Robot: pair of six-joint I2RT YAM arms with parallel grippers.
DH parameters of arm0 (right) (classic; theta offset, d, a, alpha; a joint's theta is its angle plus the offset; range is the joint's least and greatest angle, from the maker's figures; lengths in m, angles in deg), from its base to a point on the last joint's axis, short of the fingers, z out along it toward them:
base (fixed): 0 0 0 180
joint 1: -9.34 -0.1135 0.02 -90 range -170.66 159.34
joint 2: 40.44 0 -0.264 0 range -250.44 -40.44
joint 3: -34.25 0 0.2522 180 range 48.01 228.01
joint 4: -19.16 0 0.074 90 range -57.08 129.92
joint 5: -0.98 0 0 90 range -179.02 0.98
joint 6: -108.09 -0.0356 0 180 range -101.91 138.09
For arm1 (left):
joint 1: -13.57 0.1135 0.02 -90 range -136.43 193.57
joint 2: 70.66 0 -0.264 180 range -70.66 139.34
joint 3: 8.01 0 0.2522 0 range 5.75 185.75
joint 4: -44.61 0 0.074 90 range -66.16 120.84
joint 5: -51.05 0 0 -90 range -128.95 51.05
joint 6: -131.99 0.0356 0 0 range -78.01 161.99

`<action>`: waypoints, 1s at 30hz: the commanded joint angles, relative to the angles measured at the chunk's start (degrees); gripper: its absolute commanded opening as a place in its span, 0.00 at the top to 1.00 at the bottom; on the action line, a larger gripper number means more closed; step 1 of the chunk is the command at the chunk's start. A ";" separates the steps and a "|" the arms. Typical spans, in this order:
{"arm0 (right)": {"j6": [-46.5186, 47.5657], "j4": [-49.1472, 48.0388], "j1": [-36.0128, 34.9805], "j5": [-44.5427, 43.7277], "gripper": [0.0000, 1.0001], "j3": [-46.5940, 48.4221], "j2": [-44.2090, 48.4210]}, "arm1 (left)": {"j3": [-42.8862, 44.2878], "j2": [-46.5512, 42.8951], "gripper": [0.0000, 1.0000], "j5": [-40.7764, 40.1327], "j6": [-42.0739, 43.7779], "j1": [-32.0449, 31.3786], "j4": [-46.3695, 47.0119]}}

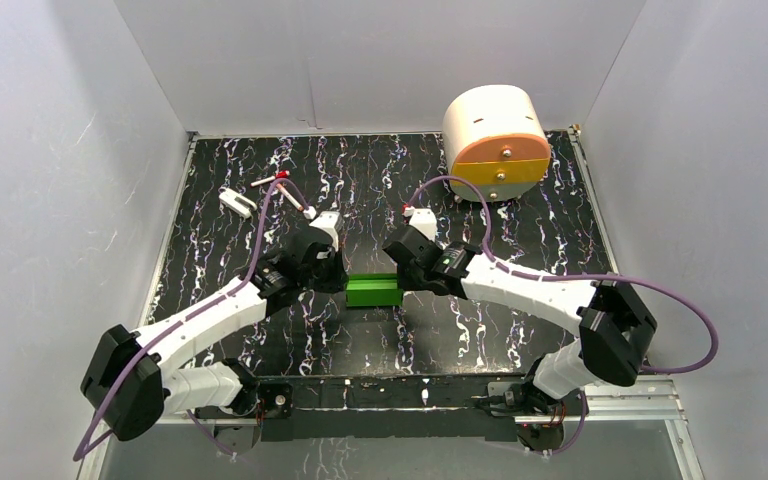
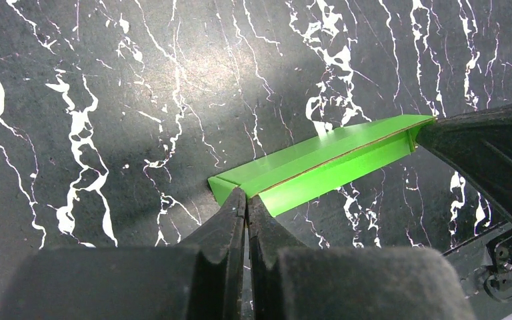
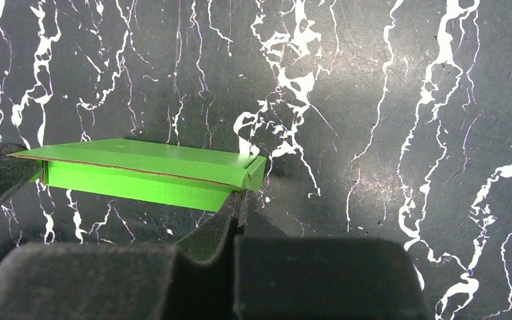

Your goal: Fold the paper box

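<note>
The paper box (image 1: pixel 374 290) is a small flat bright green rectangular box, held between the two arms above the black marbled table. My left gripper (image 1: pixel 338 282) is shut on its left end wall; in the left wrist view the fingertips (image 2: pixel 247 199) pinch the box's (image 2: pixel 320 163) near corner. My right gripper (image 1: pixel 407 284) is shut on its right end; in the right wrist view the gripper (image 3: pixel 240 197) pinches the end wall of the box (image 3: pixel 140 175). The box's lid is not fully closed, with a thin brown card edge showing along the seam.
A large cream-and-orange rounded drawer unit (image 1: pixel 495 140) stands at the back right. A small white object (image 1: pixel 237 202) and a thin white-and-red item (image 1: pixel 270 181) lie at the back left. White walls enclose the table on three sides.
</note>
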 commanded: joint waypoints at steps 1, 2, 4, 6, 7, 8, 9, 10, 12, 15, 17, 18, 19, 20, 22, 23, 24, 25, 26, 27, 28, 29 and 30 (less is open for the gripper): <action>-4.95 -1.18 -0.74 -1.37 1.00 2.28 -0.59 | -0.81 -2.36 1.00 -1.04 -1.67 -1.39 3.15; -5.17 -1.18 -0.71 -1.32 1.00 2.41 -0.59 | -0.92 -2.44 1.00 -1.37 -1.68 -1.59 3.18; -5.19 -0.59 -0.74 -1.35 1.00 3.19 -0.66 | -1.18 -2.50 1.00 -2.25 -1.60 -2.09 3.29; -5.26 0.92 -0.74 -1.62 1.00 4.27 -0.87 | -1.53 -2.81 1.00 -3.55 -1.53 -2.64 3.30; -5.26 1.35 -0.78 -1.61 1.00 4.51 -0.86 | -1.68 -2.77 1.00 -4.10 -1.40 -2.89 3.28; -5.34 1.65 -0.72 -1.45 1.00 4.65 -0.79 | -1.89 -2.82 1.00 -4.81 -1.13 -3.28 3.18; -5.35 1.80 -0.67 -1.24 1.00 4.75 -0.77 | -2.03 -2.84 1.00 -5.48 -0.93 -3.59 3.09; -5.41 1.85 -0.73 -0.88 1.00 4.81 -0.69 | -2.16 -2.80 1.00 -6.10 -0.82 -3.86 3.11; -5.61 1.85 -0.74 -0.20 1.00 4.92 -0.60 | -2.40 -2.80 1.00 -7.34 -0.74 -4.59 3.23; -5.68 2.03 -0.67 -0.19 1.00 5.03 -0.43 | -2.53 -2.51 1.00 -8.47 -0.79 -5.40 3.24; -5.26 2.11 -0.73 -0.81 1.00 4.95 -0.41 | -2.49 -2.28 1.00 -8.72 -0.80 -5.68 3.26; -4.66 2.15 -0.74 -1.39 1.00 4.87 -0.41 | -2.45 -2.23 1.00 -8.94 -0.87 -5.82 3.32; -4.31 2.19 -0.74 -1.69 1.00 4.67 -0.41 | -2.45 -2.27 1.00 -9.08 -0.89 -5.90 3.28; -4.00 2.14 -0.74 -1.89 1.00 4.45 -0.41 | -2.37 -2.31 1.00 -9.27 -0.97 -5.96 3.30; -3.40 2.06 -0.69 -2.42 1.00 3.87 -0.57 | -2.45 -2.40 1.00 -9.35 -1.10 -6.06 3.48; -3.18 2.07 -0.80 -2.55 1.00 3.62 -0.66 | -2.52 -2.36 1.00 -9.29 -1.28 -6.05 3.57; -2.73 1.89 -0.80 -2.54 1.00 3.44 -0.79 | -2.58 -2.35 1.00 -9.29 -1.34 -6.13 3.67; -2.37 1.93 -0.94 -2.70 1.00 3.39 -1.03 | -2.61 -2.32 1.00 -9.29 -1.40 -6.18 3.76; -2.01 2.01 -1.18 -3.16 1.00 3.41 -1.23 | -2.62 -2.24 1.00 -9.28 -1.41 -6.30 3.88; -1.63 2.02 -1.50 -3.84 1.00 3.45 -1.35 | -2.62 -2.15 1.00 -9.28 -1.44 -6.26 3.86; -1.38 2.11 -1.74 -4.37 1.00 3.53 -1.54 | -2.64 -2.04 1.00 -9.28 -1.49 -6.30 3.86; -1.05 2.19 -1.97 -4.68 1.00 3.60 -1.60 | -2.62 -2.05 1.00 -9.28 -1.50 -6.39 3.92; -0.66 2.13 -2.19 -5.07 1.00 3.62 -1.75 | -2.62 -1.93 1.00 -9.28 -1.50 -6.38 3.96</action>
